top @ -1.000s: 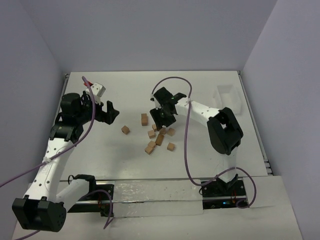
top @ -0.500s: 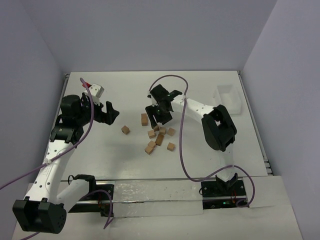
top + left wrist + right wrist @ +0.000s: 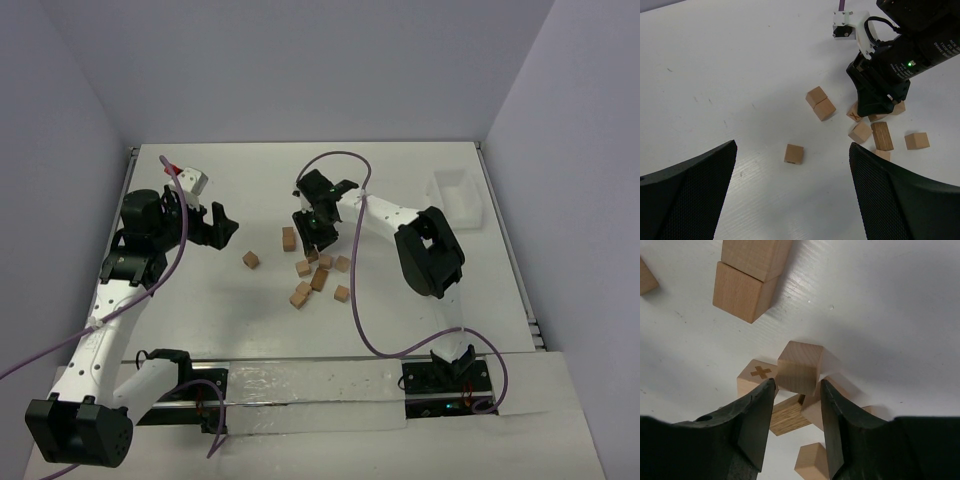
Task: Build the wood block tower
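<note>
Wood blocks (image 3: 319, 279) loose at mid-tabletop, the right claw (image 3: 797, 382) narrowed around one of them.

The cube between its fingers (image 3: 799, 367) sits at the far edge of the cluster, beside a cube marked with a cross (image 3: 759, 374). The fingers lie close along both its sides, but I cannot tell whether they actually grip it. A touching pair of cubes (image 3: 289, 238) sits just left of the claw, and a lone cube (image 3: 251, 260) lies further left, apart from the rest. The left claw (image 3: 222, 224) hangs spread wide and holds nothing, left of all the blocks above the tabletop (image 3: 250, 320). A white bin (image 3: 458, 195) stands at the far right.
</note>
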